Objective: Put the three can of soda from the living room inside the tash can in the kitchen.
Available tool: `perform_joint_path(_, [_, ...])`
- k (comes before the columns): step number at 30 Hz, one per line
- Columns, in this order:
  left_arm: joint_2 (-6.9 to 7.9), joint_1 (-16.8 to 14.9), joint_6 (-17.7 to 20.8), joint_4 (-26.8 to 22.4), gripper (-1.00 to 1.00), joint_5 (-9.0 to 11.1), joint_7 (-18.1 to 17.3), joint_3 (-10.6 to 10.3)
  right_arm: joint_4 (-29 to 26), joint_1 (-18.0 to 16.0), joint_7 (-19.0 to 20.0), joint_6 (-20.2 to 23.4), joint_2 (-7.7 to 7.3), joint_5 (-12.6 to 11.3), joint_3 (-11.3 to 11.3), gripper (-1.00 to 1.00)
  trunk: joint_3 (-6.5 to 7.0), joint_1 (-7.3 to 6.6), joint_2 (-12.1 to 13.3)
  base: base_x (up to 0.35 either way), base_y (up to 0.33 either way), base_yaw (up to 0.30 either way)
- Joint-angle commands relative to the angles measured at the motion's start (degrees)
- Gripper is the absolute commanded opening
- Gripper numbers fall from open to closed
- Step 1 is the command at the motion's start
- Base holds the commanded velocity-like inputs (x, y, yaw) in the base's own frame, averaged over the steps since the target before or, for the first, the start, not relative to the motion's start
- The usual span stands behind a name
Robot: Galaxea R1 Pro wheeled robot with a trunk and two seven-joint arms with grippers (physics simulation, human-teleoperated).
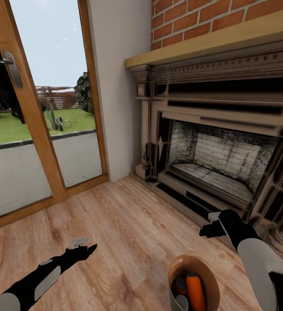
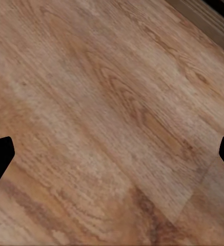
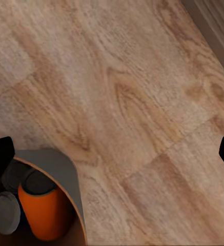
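The robot faces the living room's fireplace [image 1: 219,151] and glass doors [image 1: 37,108], with the trash can [image 1: 176,270] on the plank floor [image 1: 128,224] between its arms, an orange soda can [image 1: 196,291] and others inside. Both the left end effector [image 1: 81,247] and right end effector [image 1: 210,224] hover released, holding nothing. Judging by this, carrying the bin calls for a firm rim grip, kept upright. The right wrist view adds a silver can top [image 3: 4,212] beside the orange one.
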Motion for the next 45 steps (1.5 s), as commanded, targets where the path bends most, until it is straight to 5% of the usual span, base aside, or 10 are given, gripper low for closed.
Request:
perform_joint_path(1, [-0.01,0.00,0.00,0.02,1.00,0.00,0.01,0.00,0.02,0.15,-0.01,-0.32,-0.01,0.01,-0.01,1.00,0.23,-0.02,0.02,0.000,0.000,0.000])
perform_joint_path(15, [-0.10,0.00,0.10,0.04,1.00,0.04,2.26,0.25,0.03,1.78,0.16,-1.52,-0.09,0.04,-0.07,1.00,-1.99,0.24,-0.11,0.000,0.000,0.000])
perform_joint_path(21, [-0.11,0.00,0.26,0.08,1.00,0.00,3.17,0.18,-0.26,2.58,0.31,-1.93,-1.37,-0.03,-0.01,1.00,-3.32,0.39,-0.19,0.000,0.000,0.000])
perform_joint_path(27, [-0.09,0.00,0.27,0.04,1.00,0.00,3.28,0.17,-0.34,4.02,0.21,-6.63,-2.03,0.01,-0.03,1.00,-4.64,0.54,-0.27,0.000,0.000,0.000])
perform_joint_path(45, [-0.02,0.00,-0.04,-0.25,1.00,-0.09,3.28,0.29,-0.32,5.12,0.13,-8.22,-2.07,0.04,0.06,1.00,-4.64,0.54,-0.27,-0.052,0.000,0.000])
